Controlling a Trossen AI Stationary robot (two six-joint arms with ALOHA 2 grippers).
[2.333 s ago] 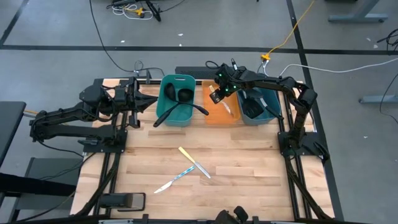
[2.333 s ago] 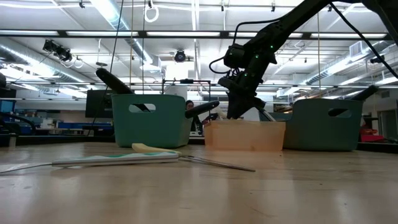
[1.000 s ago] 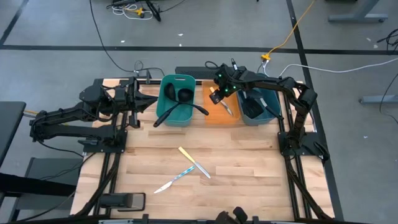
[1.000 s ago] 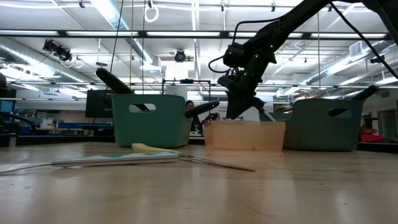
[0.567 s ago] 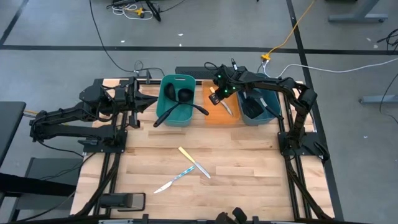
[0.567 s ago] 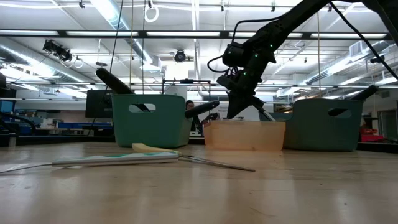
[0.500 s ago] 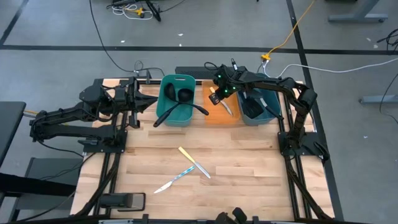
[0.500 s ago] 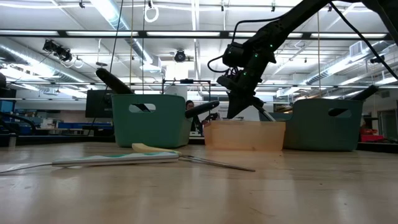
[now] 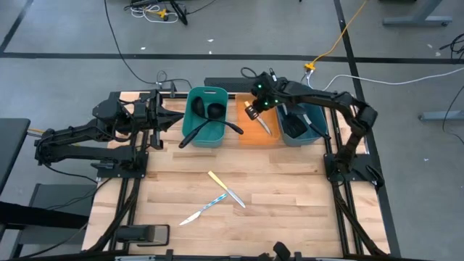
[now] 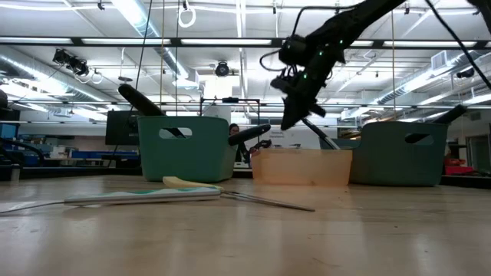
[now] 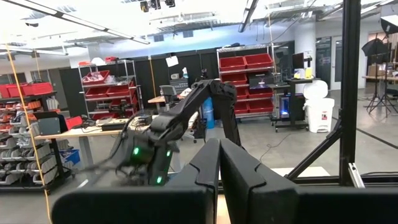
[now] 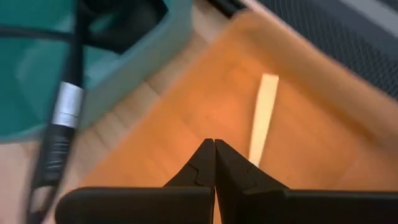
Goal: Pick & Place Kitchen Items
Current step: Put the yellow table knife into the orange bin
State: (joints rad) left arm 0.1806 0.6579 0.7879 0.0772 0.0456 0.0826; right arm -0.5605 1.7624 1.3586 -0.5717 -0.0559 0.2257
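My right gripper (image 9: pixel 251 113) hangs shut over the orange tray (image 9: pixel 246 135), fingers slanting down, nothing between them (image 12: pixel 214 144). A knife with a pale yellow handle (image 12: pixel 263 117) lies on the tray floor (image 9: pixel 264 125). On the table's near middle lie another pale-yellow-handled knife (image 9: pixel 225 188) and a light-blue-handled knife (image 9: pixel 201 211). The left teal bin (image 9: pixel 196 134) holds two black ladles; one black handle (image 9: pixel 233 128) sticks out over its rim toward the tray. My left gripper (image 9: pixel 171 119) waits shut (image 11: pixel 219 163) at the far left.
The right teal bin (image 9: pixel 316 116) with black utensils stands right of the tray. In the low view both bins (image 10: pixel 186 148) and the tray (image 10: pixel 301 166) line the far edge. Bare wood lies around the two knives in the middle.
My right gripper has risen a little above the orange tray, still slanting down. The knife in the tray has stayed where it was. My left arm has kept still.
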